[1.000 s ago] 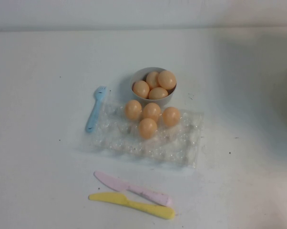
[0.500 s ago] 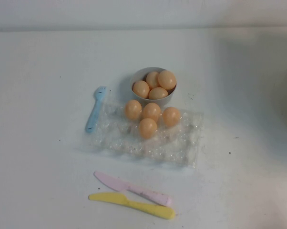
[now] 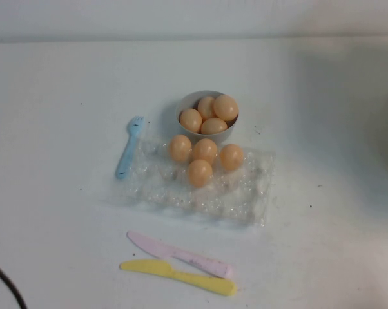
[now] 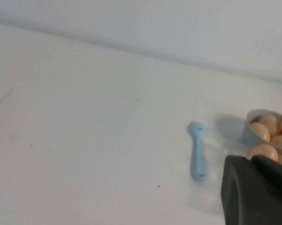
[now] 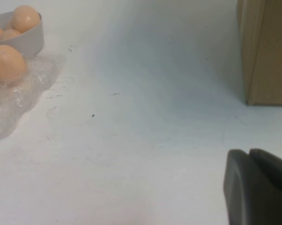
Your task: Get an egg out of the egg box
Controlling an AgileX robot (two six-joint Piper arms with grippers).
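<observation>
- High view: egg box [image 3: 245,193] lies flat mid-table, four eggs seated in its far cups; the one nearest the robot, the egg [image 3: 200,172], sits alone in the second row — likely the easiest pick.
- Grey bowl [image 3: 184,106] touches the box's far edge and holds four more eggs, presumably the drop spot.
- Blue fork [image 3: 129,148] lies just beside the box's left edge; pink knife [image 3: 178,253] and yellow knife [image 3: 178,277] lie near its front — these crowd a low approach from left or front.
- Right side of the table is open as far as the cardboard box [image 5: 265,51].
- Left gripper [image 4: 258,192] hangs left of the fork; fingers' state: shut, empty.
- Right gripper [image 5: 258,187] is well right of the box, near the cardboard; likewise shut and empty.
</observation>
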